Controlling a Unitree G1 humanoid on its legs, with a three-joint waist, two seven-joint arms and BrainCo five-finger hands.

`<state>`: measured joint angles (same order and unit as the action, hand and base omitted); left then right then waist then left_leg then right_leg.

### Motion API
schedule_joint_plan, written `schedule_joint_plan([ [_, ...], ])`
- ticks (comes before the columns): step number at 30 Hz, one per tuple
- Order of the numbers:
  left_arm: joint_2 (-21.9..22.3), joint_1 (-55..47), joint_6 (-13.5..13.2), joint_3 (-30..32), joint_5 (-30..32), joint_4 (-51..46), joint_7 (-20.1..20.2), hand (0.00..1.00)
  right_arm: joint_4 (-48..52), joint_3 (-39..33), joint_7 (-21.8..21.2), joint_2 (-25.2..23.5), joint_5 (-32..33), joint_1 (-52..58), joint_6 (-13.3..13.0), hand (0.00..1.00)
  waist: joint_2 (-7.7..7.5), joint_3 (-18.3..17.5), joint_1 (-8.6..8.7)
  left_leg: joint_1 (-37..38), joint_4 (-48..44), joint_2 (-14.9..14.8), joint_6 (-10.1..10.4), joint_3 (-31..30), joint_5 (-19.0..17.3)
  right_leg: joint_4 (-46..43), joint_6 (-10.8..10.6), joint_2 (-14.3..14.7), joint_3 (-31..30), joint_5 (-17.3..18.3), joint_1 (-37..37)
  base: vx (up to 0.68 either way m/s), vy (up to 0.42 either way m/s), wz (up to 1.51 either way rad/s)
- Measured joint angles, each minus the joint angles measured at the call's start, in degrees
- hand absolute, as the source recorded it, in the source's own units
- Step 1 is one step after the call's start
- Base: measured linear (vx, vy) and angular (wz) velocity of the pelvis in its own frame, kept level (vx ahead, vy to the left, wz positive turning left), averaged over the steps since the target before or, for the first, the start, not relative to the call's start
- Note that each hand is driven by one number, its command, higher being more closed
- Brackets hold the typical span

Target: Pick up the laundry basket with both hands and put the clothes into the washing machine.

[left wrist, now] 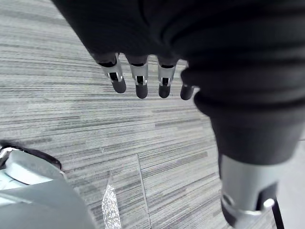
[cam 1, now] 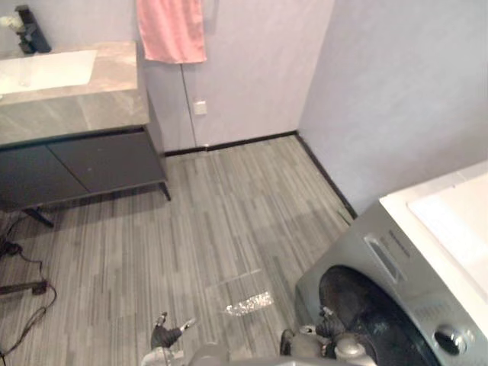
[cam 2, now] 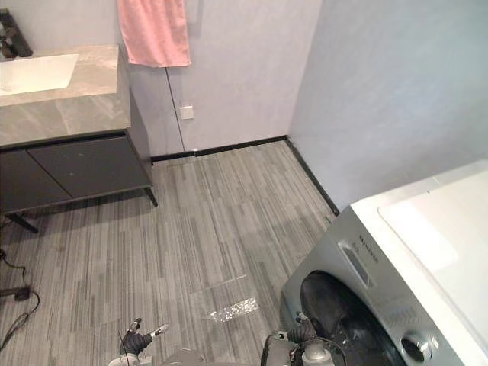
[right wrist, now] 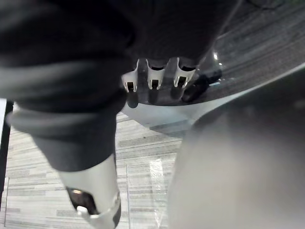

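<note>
Looking down on a bathroom floor of grey striped planks (cam 1: pixel 229 213). At lower right, against the pale wall, a silver-grey front-loading washing machine (cam 1: pixel 400 255) with a white top and a round dark door (cam 1: pixel 366 313). Low and just in front of that door, the right hand (cam 1: pixel 329 328), its fingers (right wrist: pixel 153 76) straight, side by side and holding nothing; cannot tell whether touching the glass. Well apart from it, above bare floor, the left hand (cam 1: pixel 169 333), fingers (left wrist: pixel 141 86) straight, slightly spread and grasping nothing. On the floor between the two hands and a little beyond them, a crinkled scrap of clear plastic (cam 1: pixel 249 303). At far left, a dark vanity cabinet (cam 1: pixel 84 164) under a grey marble counter, with a white sink (cam 1: pixel 46 70) and a black tap (cam 1: pixel 30 30). On the back wall, a hanging pink towel (cam 1: pixel 171 30) and, below it, a white wall socket (cam 1: pixel 200 107).
</note>
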<state>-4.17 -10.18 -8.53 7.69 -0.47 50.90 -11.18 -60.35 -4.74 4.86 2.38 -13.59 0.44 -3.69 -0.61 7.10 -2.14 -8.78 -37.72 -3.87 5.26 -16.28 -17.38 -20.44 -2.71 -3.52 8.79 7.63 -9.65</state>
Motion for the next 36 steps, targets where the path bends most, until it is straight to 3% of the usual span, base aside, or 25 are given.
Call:
schedule_joint_plan([
  [1,0.94,-0.02,0.51,1.89,-0.17,-1.4,-0.02,0.0,0.0,-0.01,0.15,0.29,0.08,0.05,0.17,0.0,0.61,0.45,-0.37,-3.82,-7.57,-2.7,1.07,3.61,2.96,1.51,1.12,1.53,2.52,0.35,2.86,0.18,-0.302,0.77],
  [2,1.02,-0.14,0.54,2.1,-0.42,-1.95,-0.02,0.0,-0.14,-0.01,0.2,0.21,0.08,0.06,0.3,0.0,0.07,0.8,-0.49,-5.48,-10.29,-4.25,0.94,6.21,4.65,2.28,1.58,1.98,3.56,0.62,4.31,0.17,-0.266,0.74],
  [4,0.13,-0.08,0.74,1.85,-0.95,-2.05,0.03,0.0,-1.34,-0.92,0.8,-0.1,0.86,0.22,0.38,0.0,-0.6,1.23,-0.58,-7.69,-14.79,-9.23,-1.03,17.12,4.7,6.25,2.49,2.39,7.02,0.84,9.65,0.17,-0.211,0.74],
  [8,-0.19,0.21,0.87,1.91,-0.94,-1.66,0.05,0.0,-2.67,-3.91,1.87,-0.25,2.25,-0.37,0.86,0.0,-0.64,1.34,-0.42,-8.52,-1.9,-11.06,-1.41,26.62,4.15,11.56,1.82,1.71,9.99,-0.82,12.05,0.17,-0.007,0.45],
  [10,-0.52,1.52,1.14,2.02,-0.8,0.43,0.03,0.0,-3.58,-6.15,2.65,-0.28,3.22,-1.16,1.02,0.0,-0.7,2.27,-0.4,-6.96,12.75,-9.85,-0.64,28.82,6.81,11.78,0.72,-0.18,11.36,-1.01,12.31,0.15,0.162,0.43],
  [11,-0.5,1.71,1.23,2.04,-0.78,0.88,0.02,0.0,-3.58,-6.29,2.69,-0.08,3.66,-1.14,1.12,0.0,-0.45,2.42,-0.41,-6.5,15.51,-9.59,-1.02,28.91,10.78,11.76,-0.21,-0.52,11.55,-0.73,12.46,0.16,0.227,0.43],
  [12,-0.74,2.46,1.42,2.22,-0.49,1.77,0.01,0.0,-3.52,-6.25,2.7,-0.06,4.23,-1.34,1.31,0.0,-1.07,2.94,-0.47,-5.78,16.52,-7.58,-2.73,29.09,12.69,12.14,-1.45,-2.02,11.57,-0.7,12.92,0.16,0.237,0.4],
  [13,-1.46,2.47,1.5,2.45,-0.35,1.92,-0.04,0.0,-3.51,-5.98,2.62,-0.91,4.66,-1.32,1.18,0.0,-2.51,3.16,-0.5,-5.47,17.89,-5.48,-3.0,29.08,12.86,13.75,-1.8,-3.01,11.47,-0.92,13.47,0.18,0.25,0.42],
  [15,-1.69,2.28,1.89,3.36,-0.39,2.76,-0.01,0.0,-3.61,-6.1,2.62,-1.77,5.13,-1.28,1.18,0.0,-3.56,3.04,-0.83,-5.2,18.3,-3.32,-3.49,29.05,12.56,14.88,-2.96,-4.82,11.71,-1.62,14.3,0.11,0.162,0.25],
  [16,-1.6,2.2,2.02,3.48,-0.39,3.03,-0.02,0.0,-3.61,-6.14,2.62,-1.82,5.14,-1.23,1.2,0.0,-3.55,3.05,-0.89,-4.85,18.34,-2.74,-4.08,29.09,12.18,14.59,-3.09,-5.32,11.7,-1.53,14.55,0.07,0.141,0.12],
  [18,-1.39,1.85,2.02,3.71,-0.27,3.17,0.06,0.0,-3.64,-6.6,2.54,-1.82,5.12,-1.18,1.23,0.0,-3.35,3.16,-1.64,-3.29,18.39,-0.43,-6.03,29.45,9.63,10.05,-5.5,-8.34,11.39,0.73,14.34,0.05,0.182,0.08],
  [20,-0.47,1.11,1.88,3.4,0.18,3.16,0.13,0.0,-3.43,-6.53,2.36,-1.37,5.12,-1.21,1.34,0.0,-2.4,3.38,-1.67,-0.17,19.33,1.08,-7.02,30.14,8.4,-2.82,-4.69,-12.0,10.1,1.72,10.54,0.0,0.168,0.01],
  [23,-0.78,-0.33,1.76,3.04,0.2,3.15,0.78,0.0,-3.02,-5.62,2.33,-1.42,5.04,-1.29,1.26,0.0,-2.16,3.35,-1.47,2.84,21.89,2.14,-7.18,30.45,8.36,-12.69,-3.13,-14.15,8.07,1.65,5.83,0.02,0.098,-0.03],
  [27,-1.87,-1.04,1.68,1.33,0.16,3.06,0.94,0.0,-2.9,-3.04,2.27,-1.51,4.97,-1.45,1.15,0.0,-3.02,2.53,-0.52,3.72,23.4,2.02,-6.89,29.71,8.57,-7.73,-2.58,-12.38,11.73,3.83,2.27,0.1,-0.036,0.06],
  [29,-2.11,-1.11,1.66,1.26,0.12,3.04,0.91,0.0,-2.36,-1.82,2.29,-1.58,4.93,-1.22,0.77,0.0,-3.27,2.36,0.17,3.71,22.31,2.19,-6.53,28.94,8.65,-1.17,-1.47,-10.82,11.14,1.85,2.55,0.1,-0.104,0.28],
  [30,-2.3,-1.06,1.69,0.76,0.15,2.98,0.77,0.0,-2.21,-1.37,2.24,-1.53,4.86,-1.07,0.34,0.0,-3.75,1.93,0.43,3.49,21.1,2.24,-6.22,27.56,8.43,0.4,-2.18,-10.29,11.03,-1.27,3.63,0.14,-0.128,0.47],
  [34,-1.52,-1.08,0.39,-0.78,0.24,1.82,-0.59,0.0,-2.63,-0.09,2.24,-0.7,3.65,-0.87,0.06,0.0,-1.26,0.17,0.07,3.88,23.2,-0.1,-4.77,25.84,9.38,9.49,-1.36,-5.9,13.23,-4.02,7.79,0.13,-0.112,0.14],
  [36,-1.49,-1.12,0.36,-0.55,0.17,1.85,-1.2,0.0,-3.29,1.11,2.19,-0.69,3.25,-0.88,-0.08,0.0,-1.45,-0.2,-0.25,4.74,25.04,-0.92,-3.91,26.2,9.99,14.28,-0.91,-3.87,13.14,-6.21,9.7,0.11,-0.114,-0.19],
])
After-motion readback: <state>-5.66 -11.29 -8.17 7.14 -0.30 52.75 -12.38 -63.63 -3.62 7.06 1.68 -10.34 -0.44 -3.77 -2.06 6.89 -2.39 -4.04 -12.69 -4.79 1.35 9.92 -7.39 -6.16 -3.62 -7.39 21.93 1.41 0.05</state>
